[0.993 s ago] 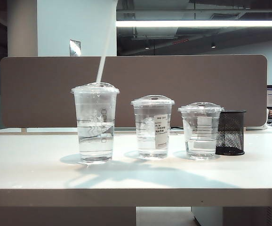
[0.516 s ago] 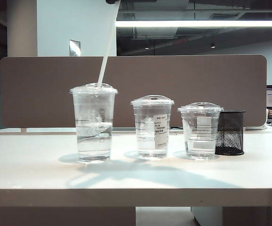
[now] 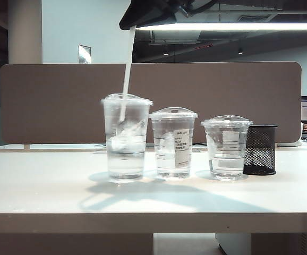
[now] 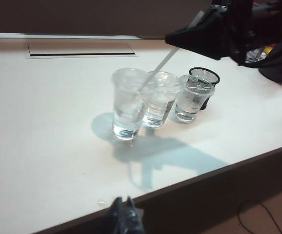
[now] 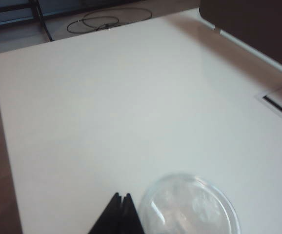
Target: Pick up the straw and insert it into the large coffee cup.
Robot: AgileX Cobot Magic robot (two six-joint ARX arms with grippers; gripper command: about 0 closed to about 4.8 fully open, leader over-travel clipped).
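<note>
White table [image 3: 47, 186], clean and well lit; brown partition [image 3: 47, 101] along its rear edge. Right gripper [image 3: 134, 22], jaws closed on the straw [image 3: 127, 74], hangs above the large cup [image 3: 126, 138]; straw enters its lid. Left gripper [image 4: 123, 219], jaws together, empty, sits at the front edge.

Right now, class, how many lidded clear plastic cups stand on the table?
3, in a row: the large coffee cup with the straw through its lid, the middle cup touching it, then the short cup beside the mesh holder.
</note>
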